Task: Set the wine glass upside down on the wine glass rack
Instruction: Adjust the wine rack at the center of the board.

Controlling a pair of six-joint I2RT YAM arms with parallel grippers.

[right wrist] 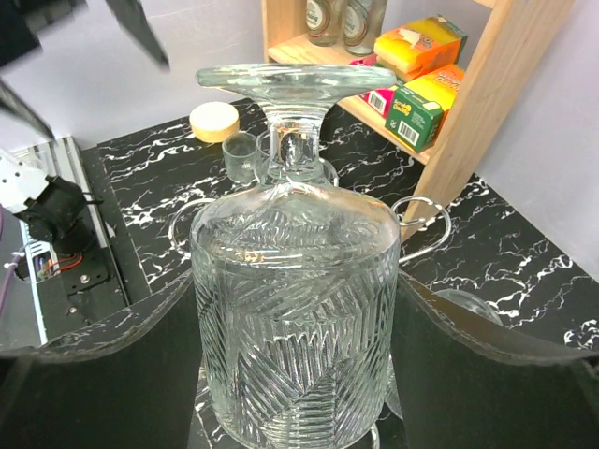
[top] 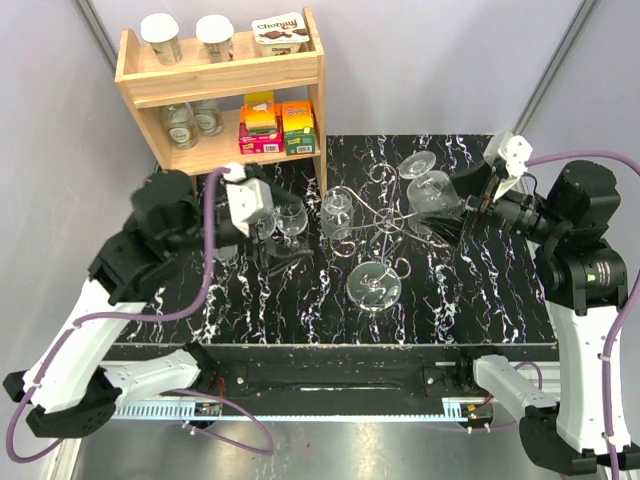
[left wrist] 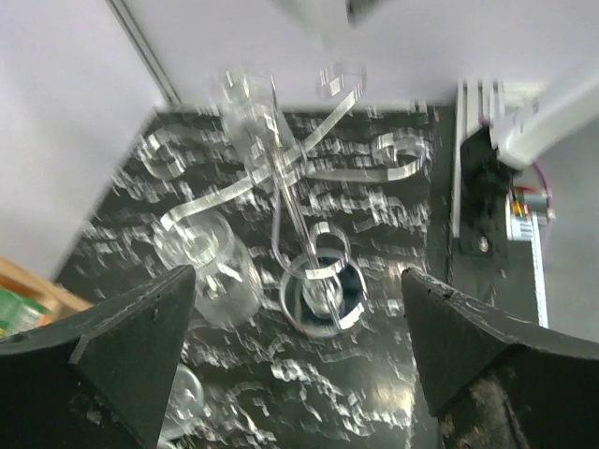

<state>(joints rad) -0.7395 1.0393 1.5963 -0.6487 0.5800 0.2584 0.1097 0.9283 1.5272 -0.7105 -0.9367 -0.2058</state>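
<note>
While the top view looks down on the black marbled table (top: 480, 300), the right gripper (top: 452, 210) reaches in from the right with the wine glass (top: 432, 190) clamped by its bowl. The glass's foot points away from the fingers, toward the far side. The glass sits at the right edge of the wine glass rack (top: 385, 222), over one of its wire arms; whether it touches the wire I cannot tell. The left gripper (top: 272, 238) hovers left of the rack, near a small glass (top: 291, 222), below the wooden shelf (top: 220, 75).

In the left wrist view, blurred, the left gripper (left wrist: 298, 276) has its jaws spread wide and holds nothing. The rack (left wrist: 281, 187) stands ahead between them.

In the right wrist view, the right gripper (right wrist: 295, 281) has its fingers (right wrist: 103, 327) set against both sides of the ribbed bowl of the wine glass (right wrist: 295, 309). The bowl fills the gap, with the foot at the far end. Curled rack arms (right wrist: 421, 224) show just behind the bowl.
</note>
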